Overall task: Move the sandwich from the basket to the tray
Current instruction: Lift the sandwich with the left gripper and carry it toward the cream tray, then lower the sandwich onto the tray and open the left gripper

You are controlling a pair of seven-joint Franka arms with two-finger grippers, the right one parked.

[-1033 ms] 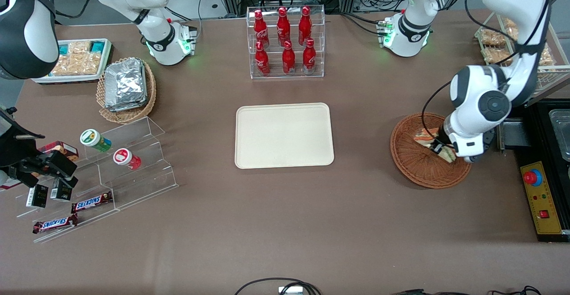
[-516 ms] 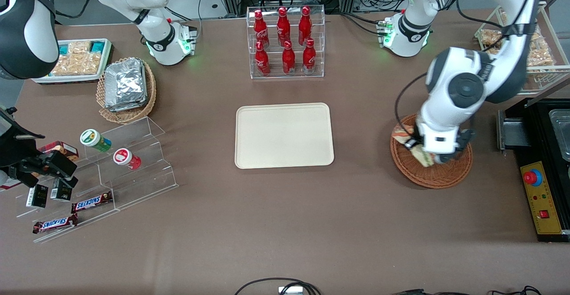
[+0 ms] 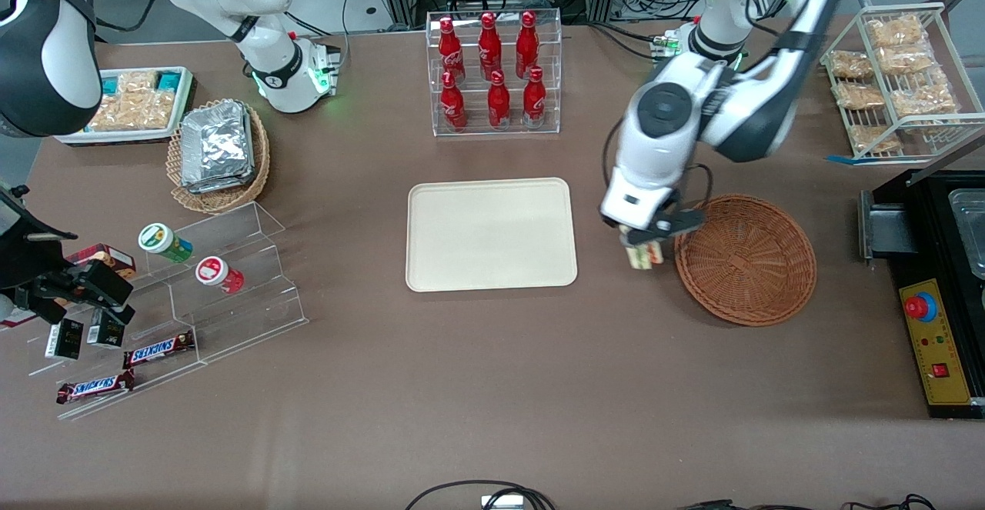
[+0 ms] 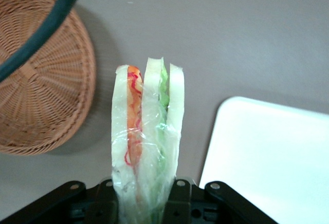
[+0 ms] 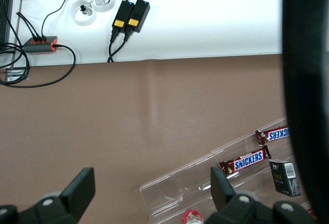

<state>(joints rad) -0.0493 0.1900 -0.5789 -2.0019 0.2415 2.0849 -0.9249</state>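
My left gripper hangs above the bare table between the cream tray and the reddish-brown wicker basket, shut on the sandwich. In the left wrist view the sandwich stands on edge between the black fingers, showing white bread with orange, red and green layers under clear wrap. The basket and a rounded corner of the tray lie on either side of it below. Nothing lies in the basket or on the tray.
A clear rack of red bottles stands farther from the front camera than the tray. A white wire rack of snack packets and a black box with a red button sit toward the working arm's end. Acrylic steps with snacks lie toward the parked arm's end.
The gripper lifted the sandwich out of the basket and carried it sideways toward the tray. The basket now lies empty.
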